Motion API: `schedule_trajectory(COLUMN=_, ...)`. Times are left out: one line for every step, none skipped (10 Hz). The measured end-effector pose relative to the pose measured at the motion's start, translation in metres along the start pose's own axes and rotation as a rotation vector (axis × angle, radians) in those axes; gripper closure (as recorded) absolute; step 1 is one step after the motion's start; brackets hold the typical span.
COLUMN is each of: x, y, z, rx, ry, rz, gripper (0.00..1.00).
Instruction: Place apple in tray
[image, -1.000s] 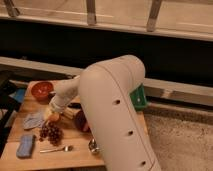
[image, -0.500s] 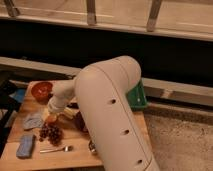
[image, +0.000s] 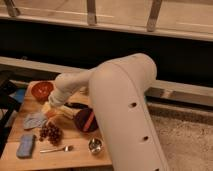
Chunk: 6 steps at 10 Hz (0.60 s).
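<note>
Gripper (image: 54, 109) at centre left of frame; its state cannot be determined.
Apple (image: 48, 107) at gripper tip, left of dark bowl (image: 77, 118) holding carrot (image: 90, 121); orange bowl (image: 42, 90) upper left; tray hidden behind arm (image: 125, 100).

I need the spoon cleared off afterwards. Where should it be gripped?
Take the spoon at mid-handle, from straight above: it lies flat, and its thin handle is the longest straight part. The gripper is farther back, beside the grey cloth.
</note>
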Motion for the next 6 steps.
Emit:
schedule_trajectory(x=-0.005, y=-0.004, z=-0.020, rx=-0.031, ry=-0.037, rz=0.001, gripper=1.00)
schedule_trajectory(x=-0.006, y=-0.011, z=-0.034, rx=-0.047, ry=-0.065, rz=0.007, gripper=1.00)
schedule_trajectory(x=-0.006, y=-0.019, z=-0.047, rx=-0.053, ry=-0.089, rz=0.015, gripper=1.00)
schedule_trajectory(x=-0.007, y=-0.029, z=-0.063, rx=-0.054, ry=-0.116, rz=0.025, gripper=1.00)
schedule_trajectory(x=-0.006, y=-0.041, z=-0.080, rx=-0.046, ry=-0.143, rz=0.042, gripper=1.00)
schedule_trajectory(x=-0.005, y=-0.053, z=-0.097, rx=-0.029, ry=-0.165, rz=0.059, gripper=1.00)
